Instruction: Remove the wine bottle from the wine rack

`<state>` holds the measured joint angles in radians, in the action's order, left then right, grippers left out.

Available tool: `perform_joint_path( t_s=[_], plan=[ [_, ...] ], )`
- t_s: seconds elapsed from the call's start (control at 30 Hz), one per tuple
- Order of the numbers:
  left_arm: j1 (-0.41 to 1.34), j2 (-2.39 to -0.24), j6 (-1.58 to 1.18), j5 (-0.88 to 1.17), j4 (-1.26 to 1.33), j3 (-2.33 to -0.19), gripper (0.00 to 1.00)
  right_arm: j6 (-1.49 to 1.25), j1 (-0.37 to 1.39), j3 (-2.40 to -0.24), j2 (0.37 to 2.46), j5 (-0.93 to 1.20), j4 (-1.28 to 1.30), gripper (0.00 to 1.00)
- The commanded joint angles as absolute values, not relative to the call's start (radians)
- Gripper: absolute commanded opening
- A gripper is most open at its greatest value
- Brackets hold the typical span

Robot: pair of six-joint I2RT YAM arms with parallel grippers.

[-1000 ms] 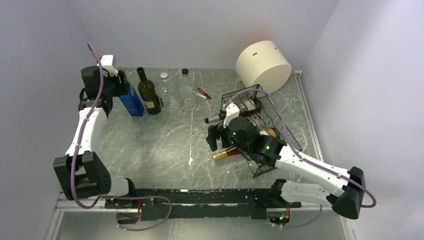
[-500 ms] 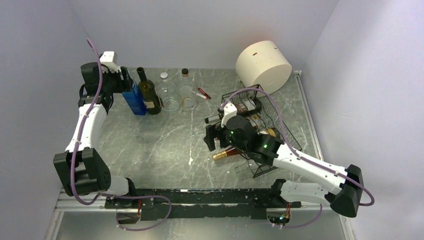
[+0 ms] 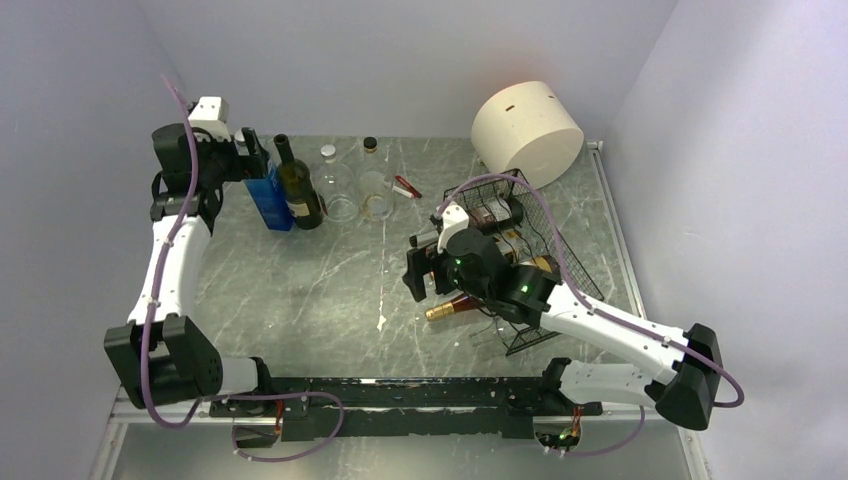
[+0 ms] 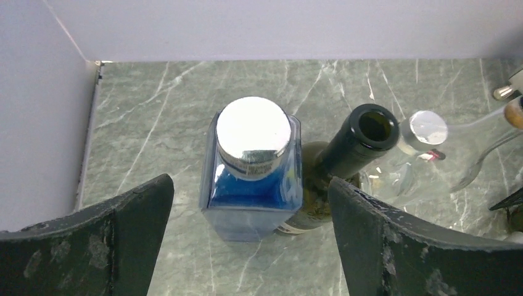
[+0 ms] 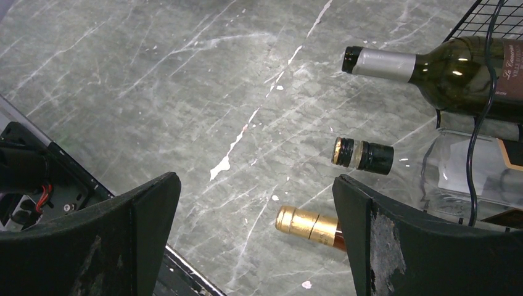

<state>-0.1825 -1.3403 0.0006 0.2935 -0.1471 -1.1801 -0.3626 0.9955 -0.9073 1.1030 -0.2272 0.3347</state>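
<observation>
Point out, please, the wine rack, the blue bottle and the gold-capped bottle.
wine rack [image 3: 528, 338], top external view, on the wires at its near end.
blue bottle [image 4: 247, 197], left wrist view, on the blue glass body below the silver cap.
gold-capped bottle [image 5: 305, 222], right wrist view, on the gold foil over its neck.

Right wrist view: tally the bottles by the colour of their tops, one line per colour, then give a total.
Silver-topped bottle: 1
Black-topped bottle: 1
Gold-topped bottle: 1
Total: 3
</observation>
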Motion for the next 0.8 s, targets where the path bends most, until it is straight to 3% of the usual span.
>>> perform_joint_path(
  t_s=[0.0, 0.27, 0.4, 0.77],
  plan=[
    [-0.186, -1.227, -0.011, 0.265, -0.099, -1.156, 0.99, -0.359, 0.992, -0.950, 1.118, -0.233, 0.355, 1.00],
    [-0.186, -1.059, -0.075, 0.114, -0.073, -1.104, 0.99, -0.290, 0.992, -0.996, 1.145, -0.280, 0.439, 1.00],
    [-0.161, -1.011, -0.143, 0.155, -0.052, -1.089, 0.99, -0.246, 0.993, -1.035, 1.176, -0.286, 0.466, 1.00],
    [0.355, -1.030, -0.095, 0.187, -0.023, -1.073, 0.99, -0.123, 0.993, -1.010, 1.244, -0.403, 0.425, 1.00]
  ],
)
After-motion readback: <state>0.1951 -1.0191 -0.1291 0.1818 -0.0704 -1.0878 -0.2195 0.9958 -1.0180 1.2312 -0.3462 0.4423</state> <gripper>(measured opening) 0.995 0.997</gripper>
